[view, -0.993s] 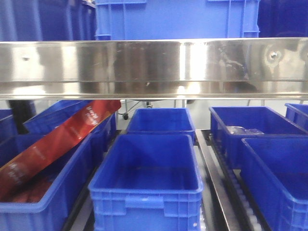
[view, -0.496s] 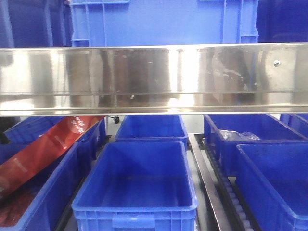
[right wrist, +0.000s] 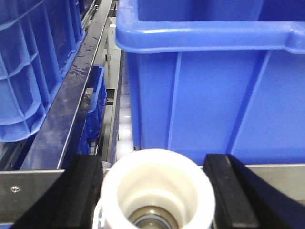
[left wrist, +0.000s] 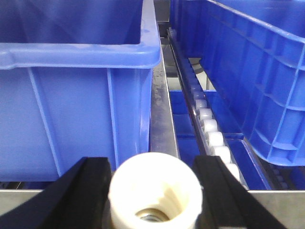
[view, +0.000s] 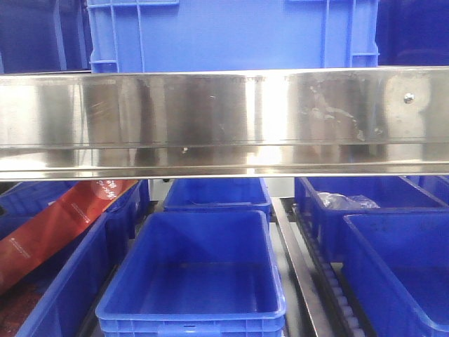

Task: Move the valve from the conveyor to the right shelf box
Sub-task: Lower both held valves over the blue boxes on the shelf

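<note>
The white suction cup of the left gripper [left wrist: 153,186] is empty, at a steel shelf edge [left wrist: 281,210], with a blue box [left wrist: 71,95] close beyond. The right gripper's cup is likewise empty, before another blue box [right wrist: 214,95]. In the front view, a steel beam [view: 224,119] is seen above an open blue bin [view: 207,239].
</note>
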### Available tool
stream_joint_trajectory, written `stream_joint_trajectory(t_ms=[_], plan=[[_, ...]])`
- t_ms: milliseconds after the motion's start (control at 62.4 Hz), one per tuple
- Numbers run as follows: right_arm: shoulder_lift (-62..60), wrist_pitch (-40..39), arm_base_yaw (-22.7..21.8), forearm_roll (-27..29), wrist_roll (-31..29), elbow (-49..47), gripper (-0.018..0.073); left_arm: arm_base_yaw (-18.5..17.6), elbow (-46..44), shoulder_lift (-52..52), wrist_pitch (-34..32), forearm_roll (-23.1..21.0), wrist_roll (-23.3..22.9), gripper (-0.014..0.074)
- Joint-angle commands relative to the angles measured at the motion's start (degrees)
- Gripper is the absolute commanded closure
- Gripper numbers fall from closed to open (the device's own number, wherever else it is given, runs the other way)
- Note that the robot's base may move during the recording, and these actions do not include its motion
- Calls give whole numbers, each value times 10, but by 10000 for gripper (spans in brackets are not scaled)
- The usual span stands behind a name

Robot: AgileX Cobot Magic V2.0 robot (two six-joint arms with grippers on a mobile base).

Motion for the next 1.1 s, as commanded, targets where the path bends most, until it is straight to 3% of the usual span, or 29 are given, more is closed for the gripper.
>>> stream_joint_trajectory(t_ms=[0,609,737,897,1089], plan=[[-5,-42,-1,-4,-1,-6,722,3,-4,-4,-33,-2,0,708],[2,-67,3,4,-7,-22,722,1,-16,3,-31,-11,-2,708],[27,-65,37,4,-57,-82,722,-6,-80,34,2,-11,47,708],[101,-69,96,4,-58,-169,722,-32,-177,118,3,-11,50,708],[210,-91,163,4,-58,-274,722,-113,-291,213,1,-11,50,708]])
